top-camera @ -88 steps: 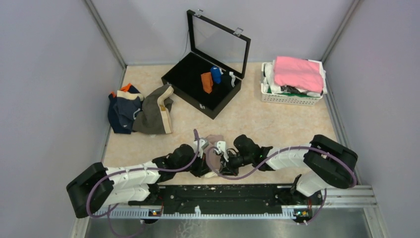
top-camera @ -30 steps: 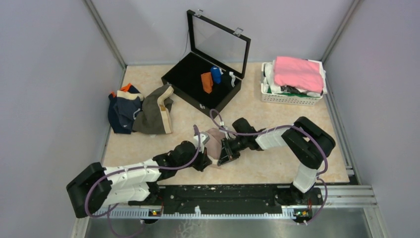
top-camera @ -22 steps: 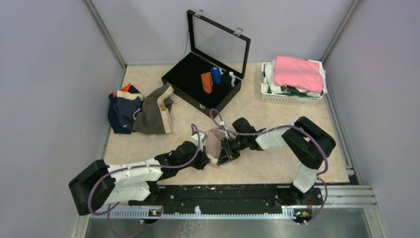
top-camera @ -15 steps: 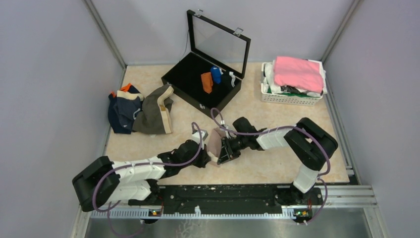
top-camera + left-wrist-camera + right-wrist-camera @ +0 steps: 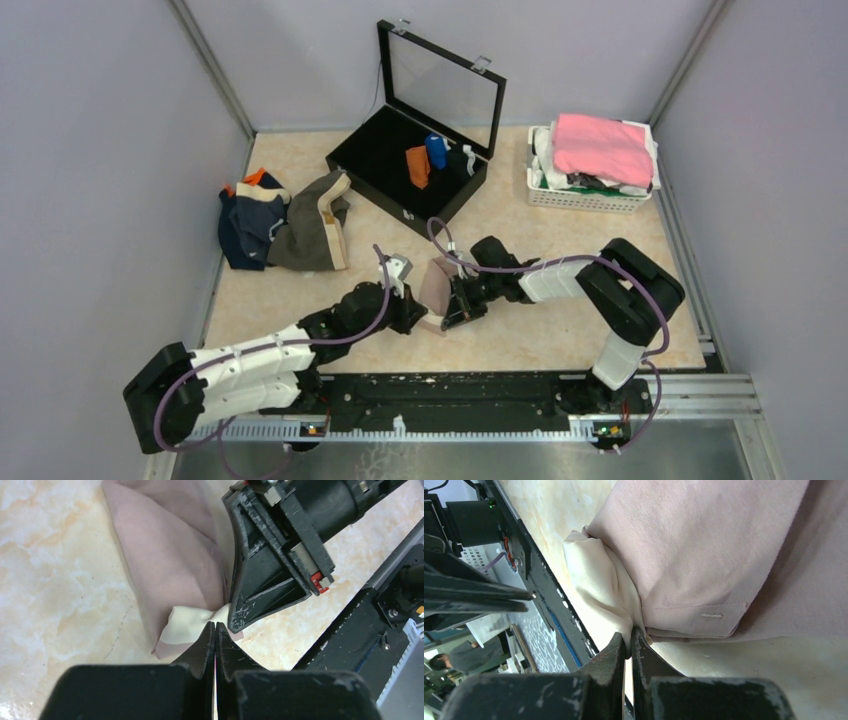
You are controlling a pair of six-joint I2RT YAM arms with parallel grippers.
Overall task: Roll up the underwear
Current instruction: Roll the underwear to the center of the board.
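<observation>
Regrip done: right gripper [image 5: 628, 639] reopens briefly, now clamped on pink-beige underwear [image 5: 436, 283] at cream edge. left gripper [image 5: 215, 628] pressed together, apparently empty, eased back. Roll half-formed, looks ready to continue.

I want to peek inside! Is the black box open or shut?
Open. The black box has its glass lid standing up at the back, and an orange roll and a blue roll show inside.

Underwear [image 5: 436, 281] between left tool [image 5: 215, 630], right tool [image 5: 630, 637]
</observation>
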